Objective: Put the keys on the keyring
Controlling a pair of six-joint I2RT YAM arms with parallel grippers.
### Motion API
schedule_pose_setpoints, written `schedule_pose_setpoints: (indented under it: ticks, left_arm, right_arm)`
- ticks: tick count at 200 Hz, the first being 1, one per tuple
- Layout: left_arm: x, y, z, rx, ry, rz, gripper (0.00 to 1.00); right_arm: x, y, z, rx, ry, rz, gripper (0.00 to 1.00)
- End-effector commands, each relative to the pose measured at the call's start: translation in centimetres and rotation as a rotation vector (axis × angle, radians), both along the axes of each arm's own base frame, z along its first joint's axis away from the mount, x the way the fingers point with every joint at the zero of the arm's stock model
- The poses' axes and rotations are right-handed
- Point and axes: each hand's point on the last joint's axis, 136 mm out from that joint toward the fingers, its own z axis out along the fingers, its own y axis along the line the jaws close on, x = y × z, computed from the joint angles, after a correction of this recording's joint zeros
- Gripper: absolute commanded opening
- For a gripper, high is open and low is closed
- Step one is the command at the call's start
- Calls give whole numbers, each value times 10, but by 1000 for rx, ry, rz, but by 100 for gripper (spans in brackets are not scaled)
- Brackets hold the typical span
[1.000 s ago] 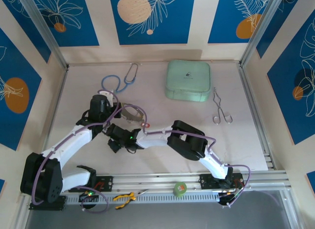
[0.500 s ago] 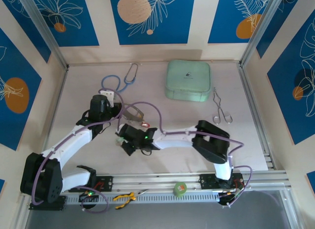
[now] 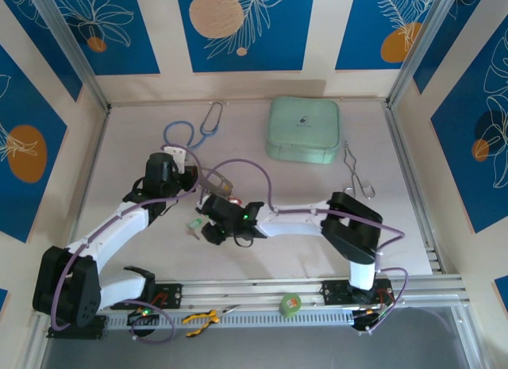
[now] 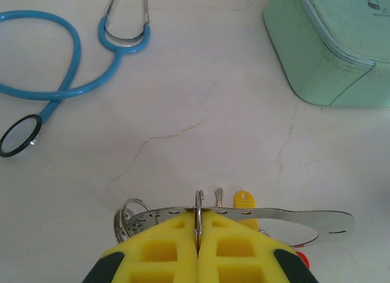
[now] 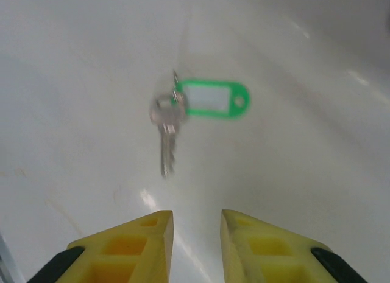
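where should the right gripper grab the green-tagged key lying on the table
Probably the green tag, pinched across its short width from straight above: the key lies flat on the table, and the tag is its broadest part, while the blade looks narrow.

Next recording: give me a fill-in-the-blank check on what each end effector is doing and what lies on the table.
1. The left end effector is shut on the silvery ____.
2. The right end effector hovers above a key with its jaws ____.
3. That key's tag is ____.
4. The stethoscope has ____ tubing.

Missing words: keyring; open; green; blue.
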Motion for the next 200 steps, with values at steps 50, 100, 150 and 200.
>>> schedule_pose_setpoints:
  ticks: [50, 100, 150, 200]
  left_arm:
    - [-1, -4, 15, 2, -58, -39, 0]
    - [-1, -7, 19, -7, -66, -49, 0]
    - [-1, -6, 20, -9, -69, -45, 0]
    - [-1, -5, 21, -10, -73, -39, 0]
  right_arm:
    - [29, 54, -14, 133, 123, -4, 32]
    - [31, 65, -26, 118, 153, 9, 31]
    - [41, 57, -39, 37, 100, -46, 31]
    - [37, 56, -49, -10, 106, -43, 29]
